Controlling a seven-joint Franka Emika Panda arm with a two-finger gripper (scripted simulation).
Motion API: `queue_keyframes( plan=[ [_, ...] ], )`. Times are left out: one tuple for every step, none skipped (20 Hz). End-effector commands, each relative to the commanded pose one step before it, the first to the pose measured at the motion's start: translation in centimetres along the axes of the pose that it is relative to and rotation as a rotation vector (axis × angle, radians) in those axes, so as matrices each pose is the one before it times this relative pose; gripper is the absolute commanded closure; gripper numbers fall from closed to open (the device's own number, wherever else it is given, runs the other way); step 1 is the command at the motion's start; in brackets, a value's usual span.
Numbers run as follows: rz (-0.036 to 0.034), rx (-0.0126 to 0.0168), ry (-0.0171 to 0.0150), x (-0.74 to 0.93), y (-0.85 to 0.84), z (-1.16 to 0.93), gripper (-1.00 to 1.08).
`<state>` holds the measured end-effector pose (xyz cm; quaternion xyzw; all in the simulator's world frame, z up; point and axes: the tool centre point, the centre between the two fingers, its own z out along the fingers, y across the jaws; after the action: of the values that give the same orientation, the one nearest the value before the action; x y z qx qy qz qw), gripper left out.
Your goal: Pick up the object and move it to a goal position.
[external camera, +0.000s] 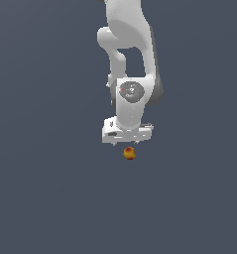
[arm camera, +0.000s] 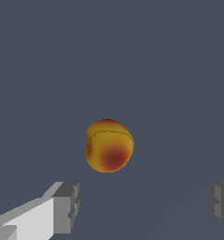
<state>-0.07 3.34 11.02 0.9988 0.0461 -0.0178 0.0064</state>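
Even, flat light on both renders — no glare, no cast shadows on the slate-grey ground (external camera: 40,198). White arm (external camera: 132,44) shades softly to grey along the exterior view's right edge. Fruit-like object (arm camera: 109,146) sharp, faintly faceted — no blur, no edge distortion.

Object (external camera: 129,153): yellow-orange skin, dark red patch on one side, faint darker seam line across the upper part (arm camera: 109,146). Hand (external camera: 128,144): white housing with pale grey shading underneath. Fingertips (arm camera: 66,207): mid-grey pads on white finger bodies. Arm (external camera: 130,49): white links, dark grey joint disc and dark grey trim at the rear. Bench (external camera: 40,198): uniform dark slate blue, unpatterned.
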Motion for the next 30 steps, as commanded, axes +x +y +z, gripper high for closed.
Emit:
queue_keyframes(
  plan=[
    [-0.0238,0.0036,0.01556,0.668,-1.541,1.035,-0.92],
    [-0.00734,0.00136,0.00489,0.203,-0.482,0.33,-0.92],
    [-0.00633,0.00126,0.00423,0.172,-0.419,0.288,-0.92],
    [-0.00533,0.00113,0.00358,0.143,-0.355,0.245,-0.92],
    [-0.00436,0.00097,0.00294,0.115,-0.292,0.201,-0.92],
    [-0.00337,0.00078,0.00228,0.088,-0.227,0.157,-0.92],
    [-0.00244,0.00058,0.00166,0.062,-0.165,0.111,-0.92],
    [-0.00137,0.00033,0.00093,0.038,-0.093,0.07,-0.92],
    [-0.00056,0.00014,0.00038,0.012,-0.037,0.019,-0.92],
    [0.00166,-0.00035,-0.00324,-0.109,0.11,-0.079,-0.92],
    [0.0,0.0,0.0,0.0,0.0,0.04,-0.92],
    [0.0,0.0,0.0,0.0,0.0,0.121,-0.92],
    [0.0,0.0,0.0,0.0,0.0,0.201,-0.92],
    [-0.00024,0.00004,0.00042,-0.003,-0.015,0.254,-0.92],
    [0.0,0.0,0.0,-0.002,-0.001,0.359,-0.92],
    [0.0,0.0,0.0,-0.004,-0.001,0.436,-0.92],
    [-0.00043,0.00008,0.00072,-0.01,-0.028,0.467,-0.92],
    [-0.00025,0.00005,0.00041,-0.01,-0.017,0.559,-0.92],
    [0.0,0.0,0.0,-0.008,-0.001,0.619,-0.92],
    [-0.00036,0.00007,0.00059,-0.007,-0.023,0.508,-0.92],
    [0.0,0.0,0.0,0.002,-0.001,0.464,-0.92],
    [-0.00033,0.00006,0.0006,0.008,-0.021,0.346,-0.92],
    [0.0,0.0,0.0,0.02,0.0,0.302,-0.92],
    [0.0,0.0,0.0,0.029,0.0,0.219,-0.92],
    [0.0,0.0,0.0,0.036,0.0,0.139,-0.92],
    [0.0,0.0,0.0,0.034,0.0,0.069,-0.92],
    [0.0,0.0,0.0,0.015,0.0,0.018,-0.92],
    [0.0,0.0,0.0,0.0,0.0,0.0,1.08],
    [0.0,0.0,0.0,0.0,0.0,0.0,1.08],
    [0.0,0.0,0.0,0.0,0.0,0.0,1.08]
  ],
)
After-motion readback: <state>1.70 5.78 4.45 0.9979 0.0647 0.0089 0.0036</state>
